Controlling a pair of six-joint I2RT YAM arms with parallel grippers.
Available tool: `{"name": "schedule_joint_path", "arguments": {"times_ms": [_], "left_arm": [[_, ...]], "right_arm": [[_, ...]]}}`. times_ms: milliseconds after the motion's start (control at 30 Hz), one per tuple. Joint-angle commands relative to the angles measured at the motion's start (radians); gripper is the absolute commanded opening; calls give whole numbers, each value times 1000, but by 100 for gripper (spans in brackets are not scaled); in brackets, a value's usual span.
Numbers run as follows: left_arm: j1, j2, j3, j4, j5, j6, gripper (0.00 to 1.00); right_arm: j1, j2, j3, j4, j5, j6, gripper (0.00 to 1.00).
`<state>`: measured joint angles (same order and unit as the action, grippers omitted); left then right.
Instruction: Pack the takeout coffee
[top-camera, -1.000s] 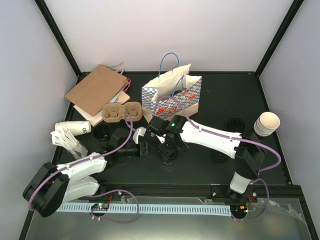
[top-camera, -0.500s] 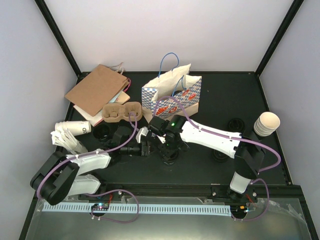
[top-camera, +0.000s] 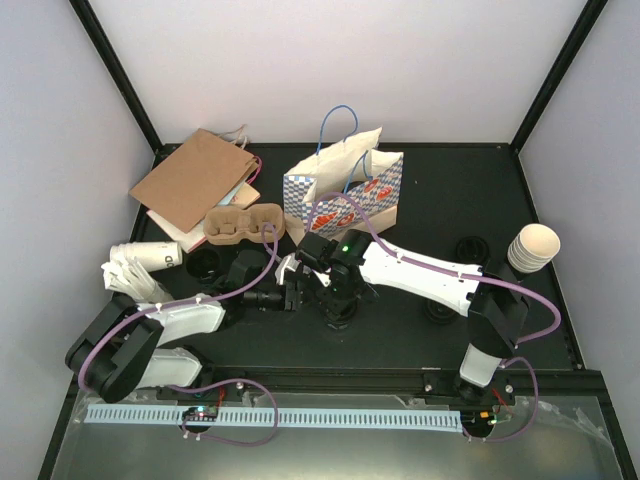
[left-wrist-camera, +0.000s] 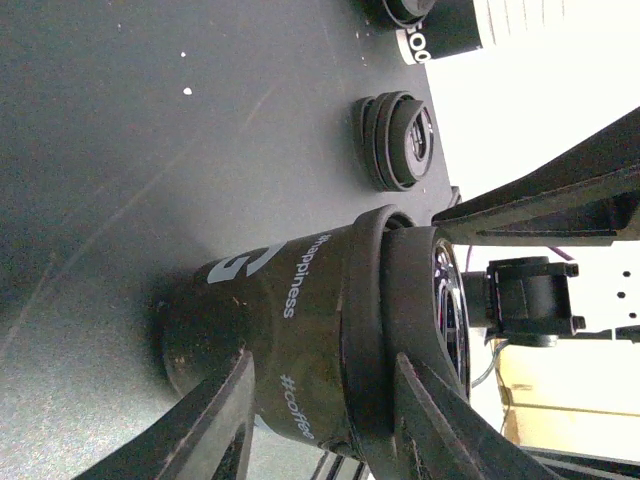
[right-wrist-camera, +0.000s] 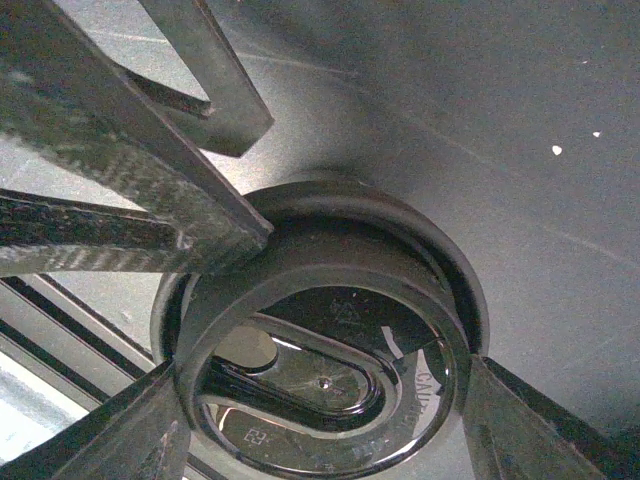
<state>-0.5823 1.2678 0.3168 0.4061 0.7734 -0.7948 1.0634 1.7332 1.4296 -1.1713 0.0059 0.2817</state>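
A black takeout coffee cup (left-wrist-camera: 290, 330) with white lettering and a black lid (right-wrist-camera: 330, 390) stands on the dark table, in the middle of the top view. My right gripper (right-wrist-camera: 330, 405) reaches down over it, and its fingers (right-wrist-camera: 540, 425) press on opposite sides of the lid rim. My left gripper (left-wrist-camera: 320, 400) comes in level from the left and is open. One of its fingers (left-wrist-camera: 220, 420) is low by the cup's base and the other is up by the lid; neither clamps the cup. From above, the right gripper (top-camera: 338, 300) hides the cup.
A cardboard cup carrier (top-camera: 243, 224) lies behind the left gripper (top-camera: 298, 295). The blue-and-white checked bag (top-camera: 340, 195) stands open behind it. Brown bags (top-camera: 195, 180) lie at the back left and white cups (top-camera: 140, 262) on their sides at the left. Cream cups (top-camera: 533, 247) are stacked at the right, with loose lids (top-camera: 437, 310) nearby.
My left gripper has edged right toward the cup and its jaws have spread wider. The right gripper has stayed on the lid.
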Motion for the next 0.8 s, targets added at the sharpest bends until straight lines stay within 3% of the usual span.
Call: {"name": "schedule_joint_path", "arguments": {"times_ms": [0,200,767], "left_arm": [[-8,56,57,-107,-22,45,37],[-8,72,62,-204,-91,75,26],[-8,161,18,-227,-140,103,27]], "right_arm": [[9,87,-48,36,-22,-20,69],[9,98,-54,36,-12,-21,69],[10,115,-95,52,-68,-19,68]]}}
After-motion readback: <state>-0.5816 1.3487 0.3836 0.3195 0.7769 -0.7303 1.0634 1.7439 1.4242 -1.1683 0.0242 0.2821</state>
